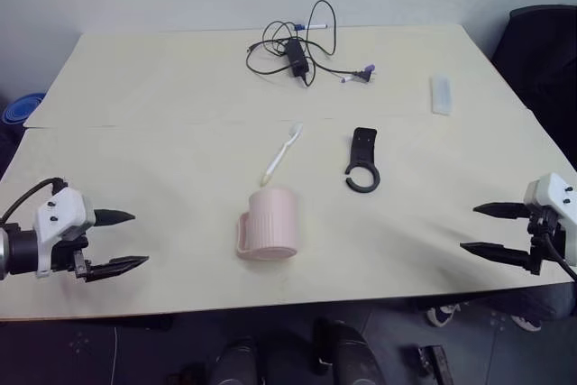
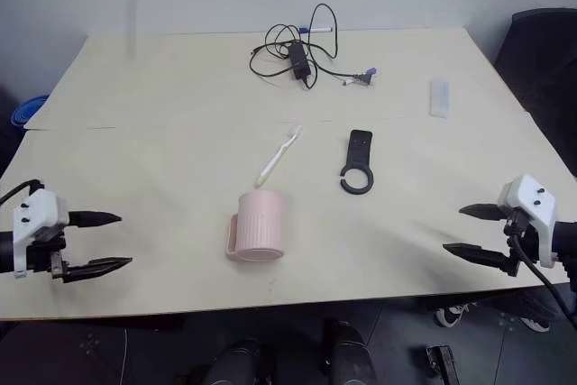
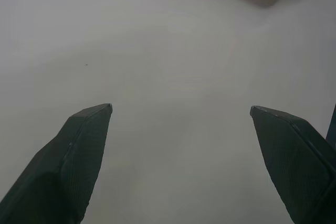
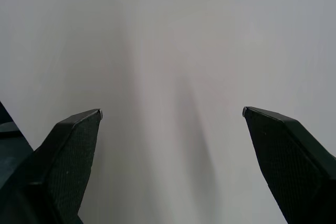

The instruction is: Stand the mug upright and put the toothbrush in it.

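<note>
Nothing of the task looks done yet: judging by how things lie, both steps remain. At the left edge of the table [image 1: 162,223] the left gripper [image 1: 122,241] hangs with its jaws spread wide and empty, pointing inward toward the middle, well apart from everything. Near the front centre sits the mug [image 1: 269,223], seemingly mouth down or on its side, with a closed pale face toward the camera, its handle [image 1: 242,234] toward the left gripper and no opening visible; whether anything is inside cannot be told, but the toothbrush is clearly not. The toothbrush [image 1: 281,154] lies flat just behind the mug, apart from it, head pointing away toward the far side. To its right lies a black ring clip [image 1: 362,163], and further back a tangle of cable [image 1: 293,50] and a small white bar [image 1: 441,94]. At the right edge the right gripper [image 1: 494,231] likewise stands wide open and holds nothing, well clear of mug and toothbrush. So the mug still needs righting, then the toothbrush dropped in.
</note>
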